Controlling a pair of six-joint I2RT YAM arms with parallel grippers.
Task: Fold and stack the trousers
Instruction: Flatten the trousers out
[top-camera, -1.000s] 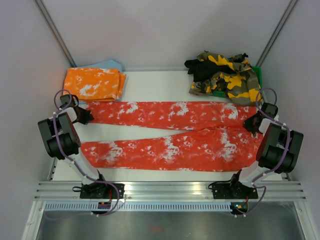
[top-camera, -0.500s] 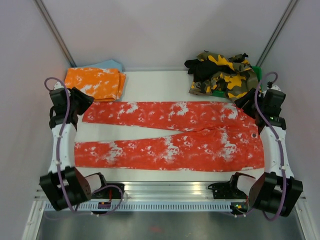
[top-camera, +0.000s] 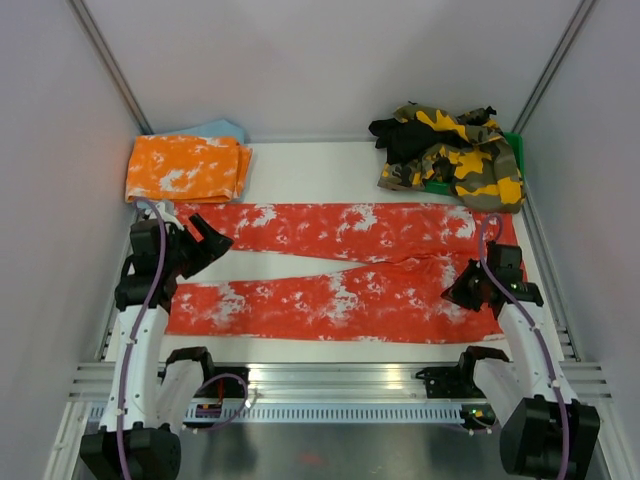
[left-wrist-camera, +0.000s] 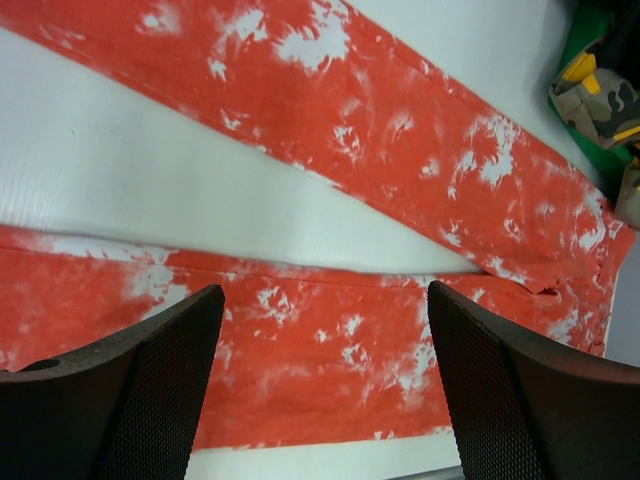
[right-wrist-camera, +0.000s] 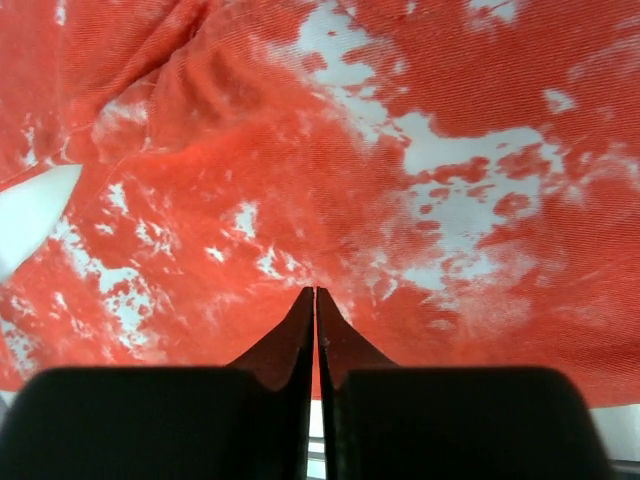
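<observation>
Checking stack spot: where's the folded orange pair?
Top view: folded orange trousers sit at the table's far-left corner, just beyond the spread red trousers.

A white table (top-camera: 300, 165) lay before me; a green bin (top-camera: 514, 140) sat at its far right corner, a pale blue cloth (top-camera: 222, 129) at its far left.

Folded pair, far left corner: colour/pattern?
Orange with white splotches; the folded pair shows best in the top external view.
</observation>
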